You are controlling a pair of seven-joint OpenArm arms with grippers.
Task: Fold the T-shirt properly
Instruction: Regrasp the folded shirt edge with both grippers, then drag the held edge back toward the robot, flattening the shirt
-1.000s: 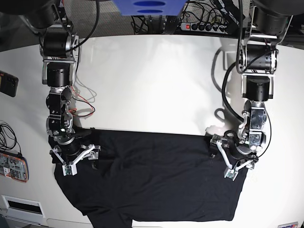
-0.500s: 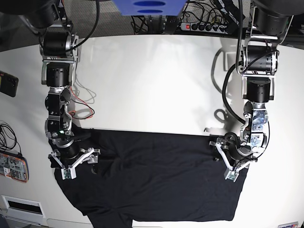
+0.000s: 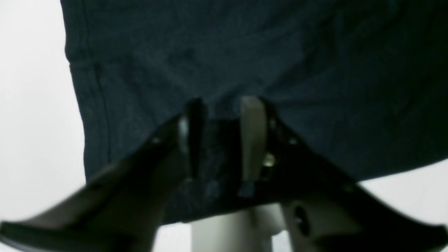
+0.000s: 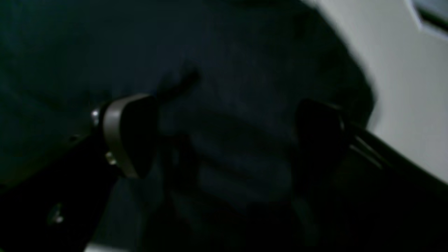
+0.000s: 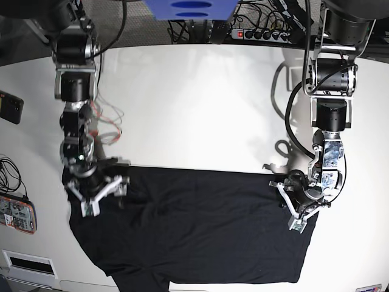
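Left hand [image 3: 224,140] pinches the T-shirt [image 5: 200,225]; right hand [image 4: 224,140] gapes wide, blurred.

White table [image 5: 194,103], power strip [image 5: 258,34], perhaps a phone [image 5: 11,107].

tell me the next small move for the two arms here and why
Probably close the right gripper on the cloth: its jaws stand wide apart over the T-shirt near the shirt's edge, holding nothing. The left gripper already looks pinched on a fold at the other side, so both need a hold before lifting that edge to fold.
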